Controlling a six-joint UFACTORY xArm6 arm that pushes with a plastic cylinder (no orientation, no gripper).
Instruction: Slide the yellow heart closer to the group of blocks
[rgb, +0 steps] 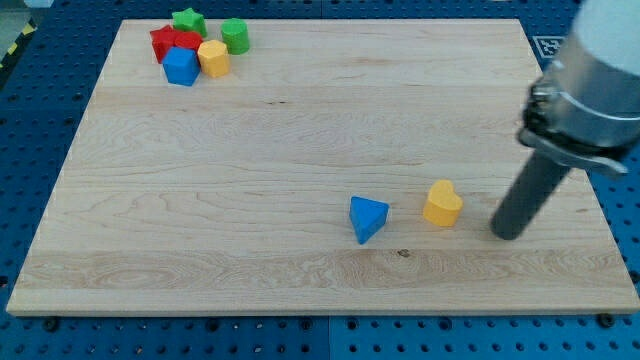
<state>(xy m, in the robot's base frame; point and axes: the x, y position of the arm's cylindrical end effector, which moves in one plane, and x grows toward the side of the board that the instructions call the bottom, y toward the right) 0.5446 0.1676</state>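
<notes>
A yellow heart lies on the wooden board toward the view's lower right. My tip rests on the board just to the heart's right, a short gap apart from it. A blue triangle lies just left of the heart. The group of blocks sits at the view's top left: a green star, a green cylinder, a red block, a blue cube and a yellow hexagon.
The wooden board lies on a blue perforated table. The arm's grey and white body hangs over the board's right edge.
</notes>
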